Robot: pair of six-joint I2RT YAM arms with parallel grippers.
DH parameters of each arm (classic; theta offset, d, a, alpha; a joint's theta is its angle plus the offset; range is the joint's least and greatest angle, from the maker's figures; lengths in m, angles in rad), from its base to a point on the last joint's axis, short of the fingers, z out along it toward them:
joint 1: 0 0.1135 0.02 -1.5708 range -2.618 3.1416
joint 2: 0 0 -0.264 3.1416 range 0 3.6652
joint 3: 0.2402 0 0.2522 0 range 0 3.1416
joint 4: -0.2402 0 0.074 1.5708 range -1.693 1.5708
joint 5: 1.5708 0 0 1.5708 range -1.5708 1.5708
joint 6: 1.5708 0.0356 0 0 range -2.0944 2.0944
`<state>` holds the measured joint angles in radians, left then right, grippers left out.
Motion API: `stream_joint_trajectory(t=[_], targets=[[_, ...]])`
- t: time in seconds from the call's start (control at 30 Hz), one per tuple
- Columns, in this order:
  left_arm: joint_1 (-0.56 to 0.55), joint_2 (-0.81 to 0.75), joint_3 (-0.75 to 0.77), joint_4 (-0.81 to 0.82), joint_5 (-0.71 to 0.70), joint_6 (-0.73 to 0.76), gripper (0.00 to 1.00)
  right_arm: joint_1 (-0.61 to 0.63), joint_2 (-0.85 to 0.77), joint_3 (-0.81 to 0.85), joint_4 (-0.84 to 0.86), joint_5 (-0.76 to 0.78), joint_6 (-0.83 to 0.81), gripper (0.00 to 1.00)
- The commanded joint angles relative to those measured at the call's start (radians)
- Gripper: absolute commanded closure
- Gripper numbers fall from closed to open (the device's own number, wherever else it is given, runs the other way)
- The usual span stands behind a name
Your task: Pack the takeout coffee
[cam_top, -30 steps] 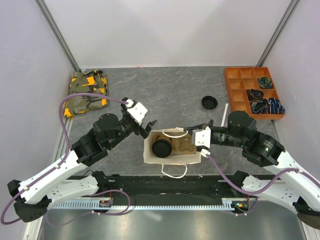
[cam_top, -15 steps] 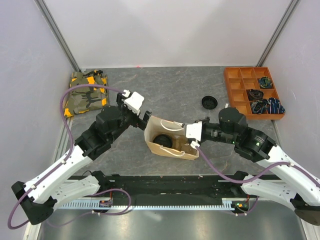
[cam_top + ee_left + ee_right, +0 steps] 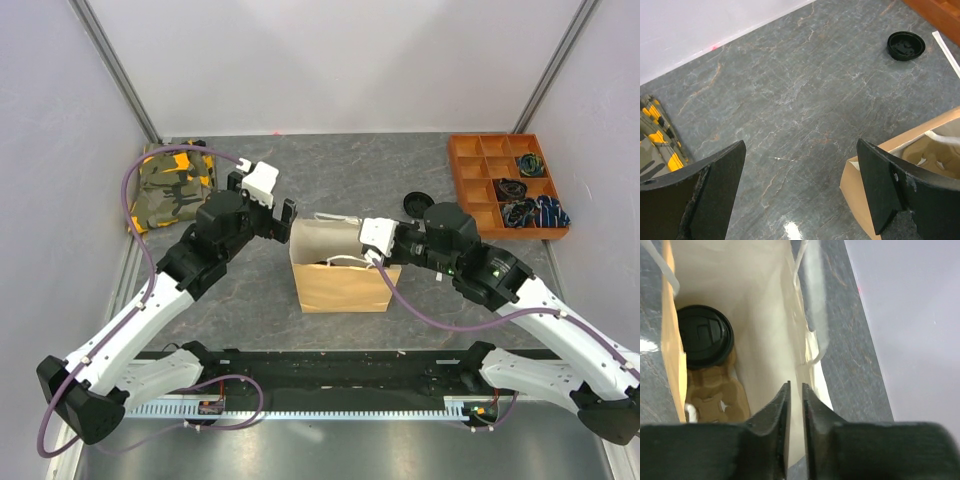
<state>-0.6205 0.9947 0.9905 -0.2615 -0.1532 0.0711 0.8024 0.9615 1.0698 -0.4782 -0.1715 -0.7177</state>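
While the right fingers (image 3: 786,397) stand slightly parted, empty, at the smooth paper bag (image 3: 765,315) wall, the cup (image 3: 704,336), round black lid on, sits in a moulded-pulp carrier (image 3: 715,395) ahead-left of them; the left fingers (image 3: 715,180) gape empty over the veined grey bench (image 3: 790,100).

The takeout coffee (image 3: 705,336) stands upright deep inside a paper bag (image 3: 762,310). It is seen from above, so its round black plastic lid hides nearly all of the cup. The lid is pressed on. The cup sits in one socket of a tan pulp carrier (image 3: 715,392). It lies beyond the right gripper's (image 3: 795,390) jaws, which are slightly parted and hold nothing, and off to their left, not touching them.
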Motion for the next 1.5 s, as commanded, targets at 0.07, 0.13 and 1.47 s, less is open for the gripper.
stream_joint_trajectory(t=[0.07, 0.13, 1.47], targets=[[0.019, 0.021, 0.037, -0.038, -0.002, -0.033, 0.01, -0.034, 0.025, 0.028, 0.044, 0.032, 0.03, 0.65], [0.019, 0.016, 0.033, -0.038, 0.001, -0.024, 0.01, -0.037, 0.031, 0.035, 0.046, 0.027, 0.035, 0.63], [0.475, 0.288, 0.373, -0.243, 0.345, -0.399, 0.0, -0.586, 0.393, 0.372, -0.344, 0.369, 0.805, 0.25]])
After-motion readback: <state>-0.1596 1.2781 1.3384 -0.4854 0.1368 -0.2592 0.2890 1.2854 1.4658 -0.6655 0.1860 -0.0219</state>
